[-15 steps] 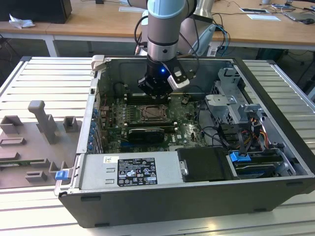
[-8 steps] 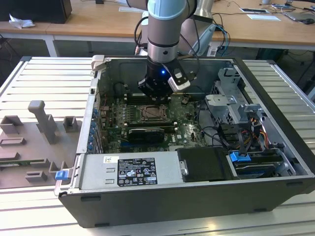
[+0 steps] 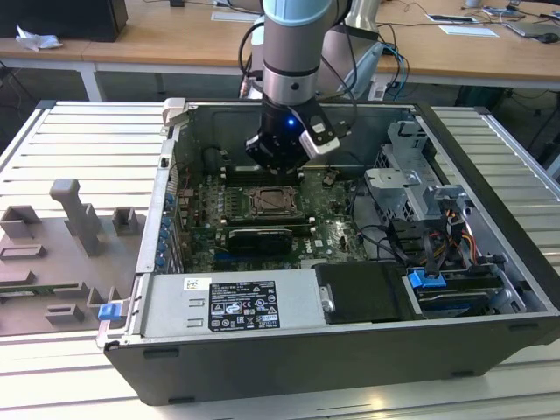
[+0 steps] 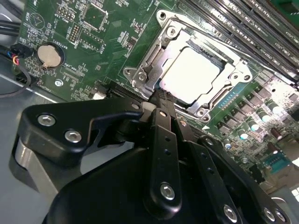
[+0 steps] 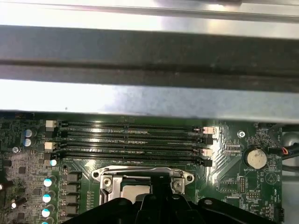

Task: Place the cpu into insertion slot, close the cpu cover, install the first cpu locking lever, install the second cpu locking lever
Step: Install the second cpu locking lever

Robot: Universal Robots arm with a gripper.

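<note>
The cpu (image 4: 189,74) lies flat in the insertion slot (image 3: 267,203), its pale top showing through the window of the cpu cover (image 4: 150,55), which looks to be down over it already. In the exterior view the slot sits near the middle of the green board (image 3: 328,229), and the gripper (image 4: 156,100) hangs just off it at about twelve o'clock. Its fingers are pressed together with nothing between them, the tips close over the socket's edge. I'd judge the work has reached the locking levers, though I can't pick either lever out for certain. To do that well, the closed tips should bear on the lever bar alone, travel down and sideways so it tucks under its catch, and keep off the chip and the frame. By my count there is one cpu, one cover, one socket, four long memory slots (image 5: 131,140) beyond it, and one coin battery (image 5: 256,157).
</note>
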